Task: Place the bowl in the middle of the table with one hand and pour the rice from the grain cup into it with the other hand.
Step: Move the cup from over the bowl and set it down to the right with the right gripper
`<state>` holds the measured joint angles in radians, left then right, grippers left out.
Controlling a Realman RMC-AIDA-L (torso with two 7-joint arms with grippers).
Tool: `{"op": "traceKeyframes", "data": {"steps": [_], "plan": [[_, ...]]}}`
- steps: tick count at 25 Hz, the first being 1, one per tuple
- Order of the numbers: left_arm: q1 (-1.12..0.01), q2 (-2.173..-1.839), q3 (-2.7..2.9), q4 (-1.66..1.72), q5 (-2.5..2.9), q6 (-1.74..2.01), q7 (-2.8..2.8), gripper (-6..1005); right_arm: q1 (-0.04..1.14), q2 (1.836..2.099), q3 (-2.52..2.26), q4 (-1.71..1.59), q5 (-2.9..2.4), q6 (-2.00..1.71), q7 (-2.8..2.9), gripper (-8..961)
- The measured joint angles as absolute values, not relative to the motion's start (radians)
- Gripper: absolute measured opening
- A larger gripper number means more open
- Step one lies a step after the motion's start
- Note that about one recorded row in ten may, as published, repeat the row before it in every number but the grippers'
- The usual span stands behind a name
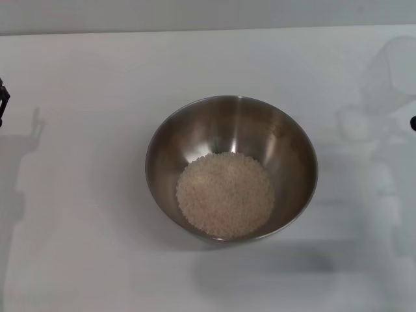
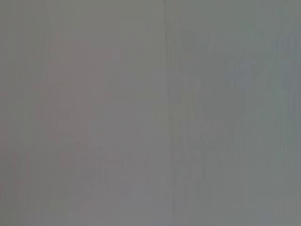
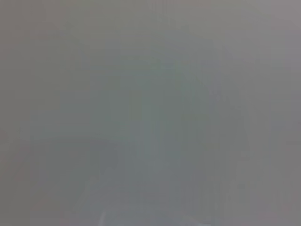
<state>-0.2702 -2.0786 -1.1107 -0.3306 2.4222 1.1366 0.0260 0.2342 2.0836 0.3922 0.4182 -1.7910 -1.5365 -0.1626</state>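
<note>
Near the middle of the plain white table (image 1: 84, 247) the shiny stainless-steel bowl (image 1: 294, 153) is set, heaped with off-white rice (image 1: 225, 194), seemingly already poured, while the translucent grain cup (image 1: 393, 75) is seen apart; gripper states cannot be told.

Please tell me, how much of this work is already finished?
It looks almost done. The bowl stands mid-table, and the rice lies inside it. The grain cup appears at the right edge. Whether the cup still has to be put down cannot be told. Only slivers of both arms show at the edges.
</note>
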Motion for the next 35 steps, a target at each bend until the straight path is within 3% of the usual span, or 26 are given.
{"op": "traceKeyframes", "data": {"steps": [19, 35], "plan": [[-0.268, -2.079, -1.103, -0.334, 2.419, 1.14, 0.026, 826, 0.399, 2.084, 0.286, 0.207, -1.804, -1.137, -0.026, 60], [-0.275, -2.079, -1.092, -0.335, 2.419, 1.137, 0.026, 826, 0.445, 2.084, 0.232, 0.197, -1.824, -1.026, -0.028, 64]]}}
